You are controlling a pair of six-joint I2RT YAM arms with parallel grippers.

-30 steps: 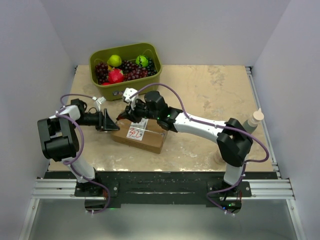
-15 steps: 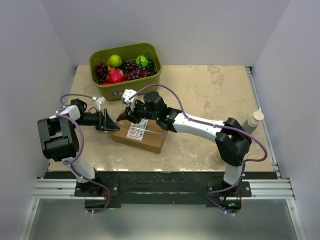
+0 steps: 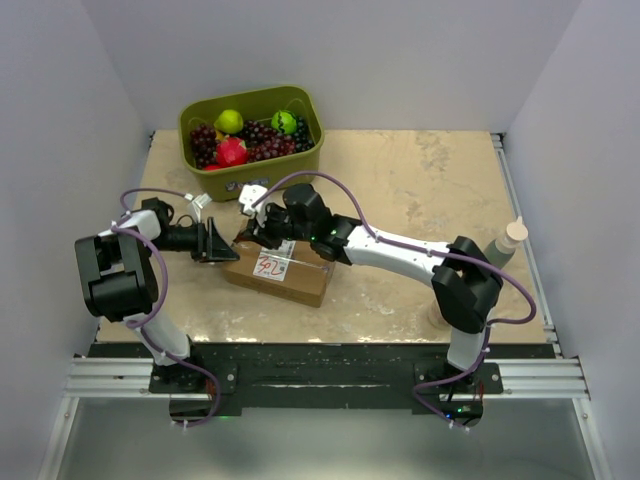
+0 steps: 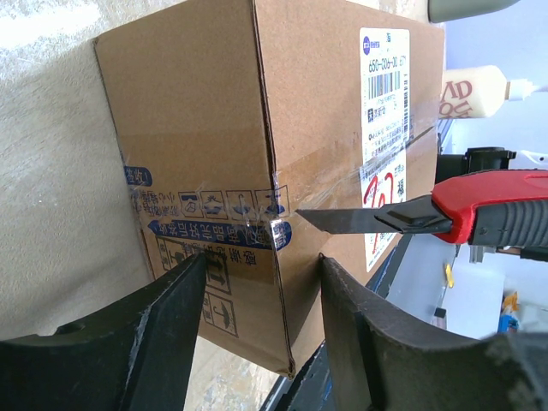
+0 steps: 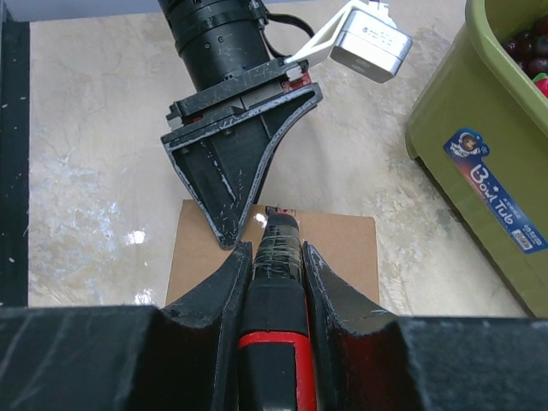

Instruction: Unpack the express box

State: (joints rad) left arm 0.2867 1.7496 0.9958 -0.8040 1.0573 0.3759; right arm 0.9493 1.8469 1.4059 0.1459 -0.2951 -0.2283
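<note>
Two arms reach in from the near edge of the beige marbled tabletop (image 3: 420, 190). Between them, on the near-left part of the table, lies the express box (image 3: 290, 282), a brown corrugated cardboard carton with a white printed label (image 4: 384, 103), red handwritten marks and clear tape (image 4: 334, 163). It looks sealed.

At the box's left end the left gripper (image 4: 264, 265) holds its black fingers spread on either side of a corner. Whether they touch the cardboard cannot be told. From the right, the right gripper (image 5: 276, 253) has its fingers pressed together on a red-and-black utility knife (image 4: 488, 210). The grey blade is out, with its tip at the taped seam close to that same end.

Several things could go wrong:
- The blade points toward the left fingers, so a slip off the slick tape could drive it into them.
- If the left gripper is not bracing the box, the cutting push may slide the light carton instead of slitting the tape.
- Too steep an angle could push the blade through the cardboard into whatever is packed inside.

Farther back stands an olive-green plastic bin (image 3: 262, 170) of grapes and other fruit, a small gap from the box.
</note>
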